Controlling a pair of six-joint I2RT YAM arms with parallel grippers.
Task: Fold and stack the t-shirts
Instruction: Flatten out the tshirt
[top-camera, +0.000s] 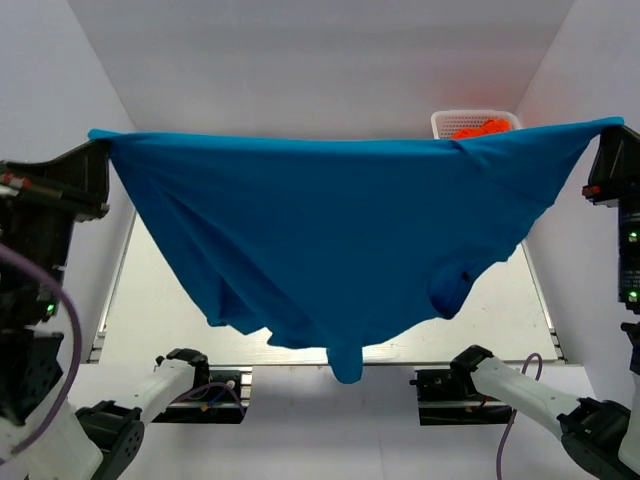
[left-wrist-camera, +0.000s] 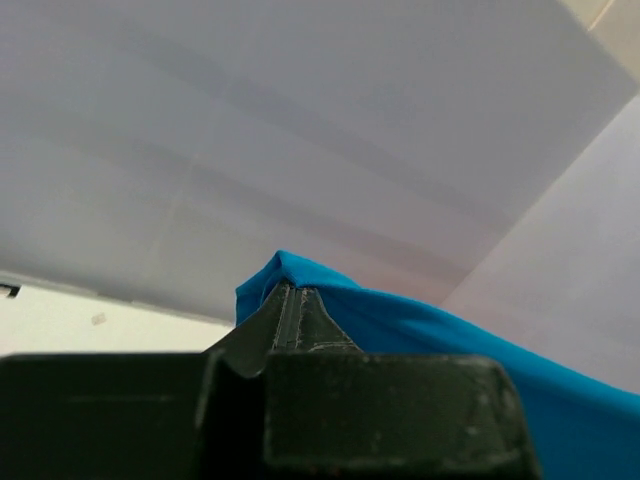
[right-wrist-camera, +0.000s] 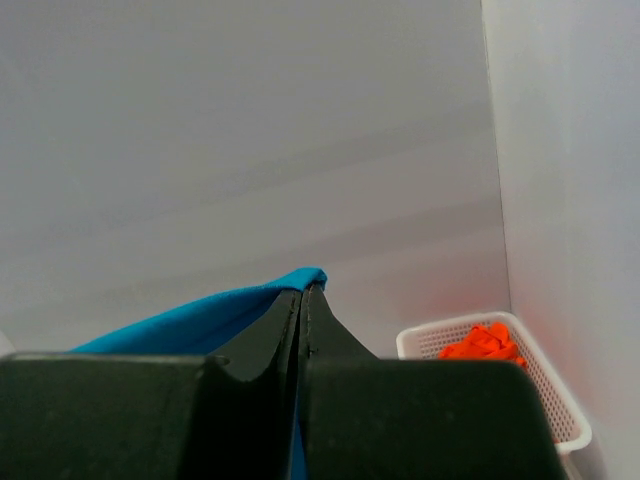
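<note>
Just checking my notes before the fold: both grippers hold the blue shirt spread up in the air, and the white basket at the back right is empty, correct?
Not quite. The white basket is not empty: orange-red fabric lies in it, as the right wrist view shows. The left gripper and right gripper do hold the blue shirt spread in the air.

High, wide apart: left arm (top-camera: 58, 188) and right arm (top-camera: 613, 170), jaws clamped

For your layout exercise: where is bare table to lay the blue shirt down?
Bare table shows left of the hanging blue t-shirt and right of it, before the white basket. The basket crowds the far right corner. The middle is hidden behind the shirt.
</note>
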